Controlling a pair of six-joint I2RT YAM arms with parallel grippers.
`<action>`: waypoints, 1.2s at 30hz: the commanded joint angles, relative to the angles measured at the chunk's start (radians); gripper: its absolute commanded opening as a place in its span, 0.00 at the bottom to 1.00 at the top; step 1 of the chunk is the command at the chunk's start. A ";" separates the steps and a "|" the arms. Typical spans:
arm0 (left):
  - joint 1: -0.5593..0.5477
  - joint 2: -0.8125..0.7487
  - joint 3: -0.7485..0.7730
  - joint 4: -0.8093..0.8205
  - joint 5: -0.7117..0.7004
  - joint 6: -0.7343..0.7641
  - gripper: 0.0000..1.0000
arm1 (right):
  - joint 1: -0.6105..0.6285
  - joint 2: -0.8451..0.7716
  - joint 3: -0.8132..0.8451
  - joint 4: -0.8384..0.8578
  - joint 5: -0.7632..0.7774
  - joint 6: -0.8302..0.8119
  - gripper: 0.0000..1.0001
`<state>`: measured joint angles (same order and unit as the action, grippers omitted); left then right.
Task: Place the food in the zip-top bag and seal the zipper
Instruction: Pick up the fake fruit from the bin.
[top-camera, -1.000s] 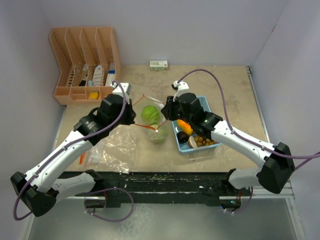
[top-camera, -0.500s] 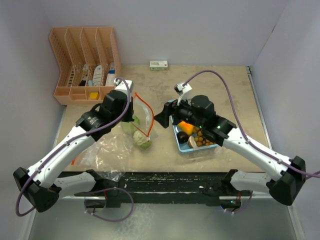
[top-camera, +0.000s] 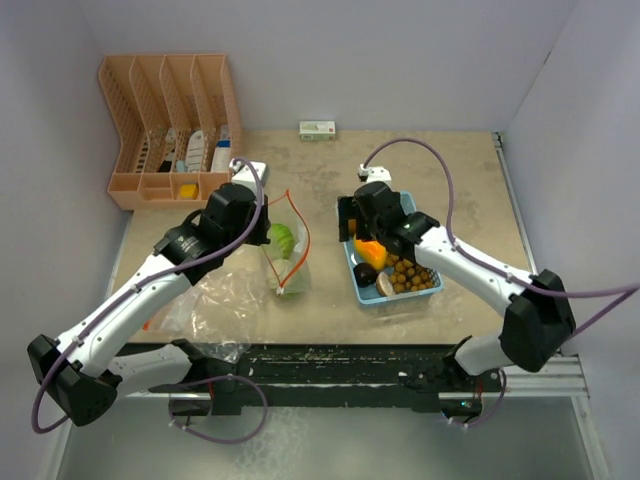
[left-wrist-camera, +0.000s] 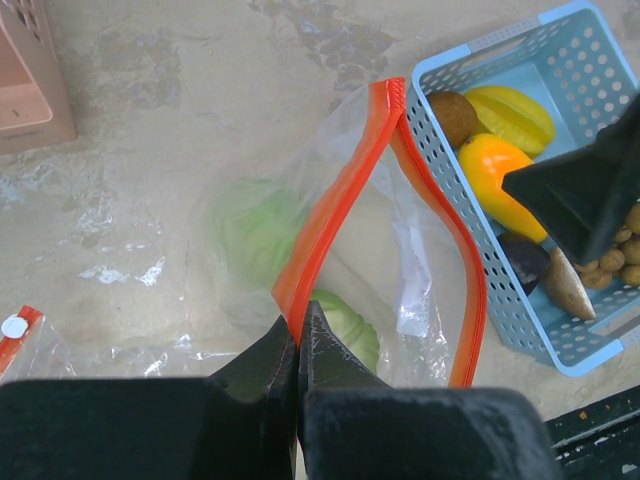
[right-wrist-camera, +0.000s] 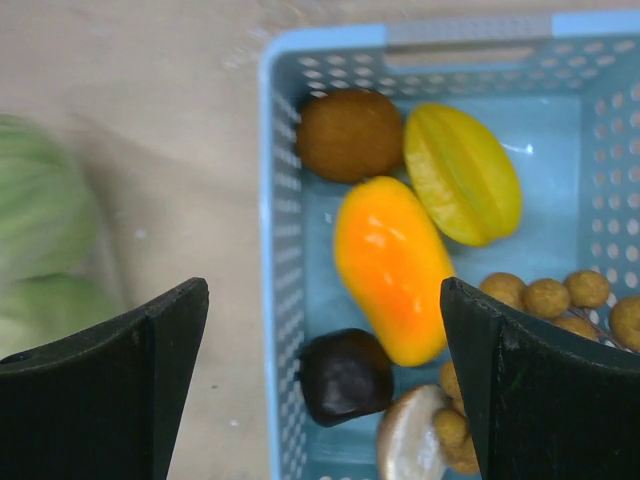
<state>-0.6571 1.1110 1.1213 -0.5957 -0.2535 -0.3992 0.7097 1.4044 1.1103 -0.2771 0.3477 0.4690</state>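
1. Zip-top bag (left-wrist-camera: 405, 290) — clear, crinkled film with an orange zipper strip along each lip. It is held up by one lip just beside the tray's long wall, and its mouth gapes open.
2. Inside the bag are two pale green leafy pieces (left-wrist-camera: 255, 225), ribbed and rounded, seen blurred through the film.
3. Left gripper (left-wrist-camera: 298, 335): the black fingers are pressed together on one orange lip. The other lip bows away toward the tray.
4. Light blue tray (right-wrist-camera: 330, 42): rectangular perforated plastic. It holds:
   - a fuzzy brown ball (right-wrist-camera: 350, 135);
   - a ridged yellow star fruit (right-wrist-camera: 462, 172);
   - a smooth, glossy orange fruit (right-wrist-camera: 392, 268);
   - a dark brown lump (right-wrist-camera: 346, 375);
   - a beige round slice (right-wrist-camera: 410, 435);
   - a bunch of small brown balls (right-wrist-camera: 545, 298).
5. Right gripper (right-wrist-camera: 322, 290): the fingers are spread wide and grip nothing. The orange fruit and dark lump lie in the gap between them. One finger hangs outside the tray wall, over the table; the other is over the brown balls. Whether either finger touches anything cannot be told.
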 joint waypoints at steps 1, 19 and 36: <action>-0.001 -0.040 -0.003 0.061 0.016 0.024 0.00 | -0.080 0.044 0.007 -0.055 0.044 0.031 0.99; -0.001 -0.054 -0.011 0.063 0.033 0.021 0.00 | -0.134 0.277 0.003 -0.017 -0.088 -0.016 0.99; 0.002 -0.058 -0.015 0.061 0.032 0.017 0.00 | -0.133 0.350 -0.007 0.019 -0.106 -0.008 0.95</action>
<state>-0.6571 1.0878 1.1141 -0.5892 -0.2272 -0.3996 0.5739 1.7348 1.1046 -0.2901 0.2657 0.4606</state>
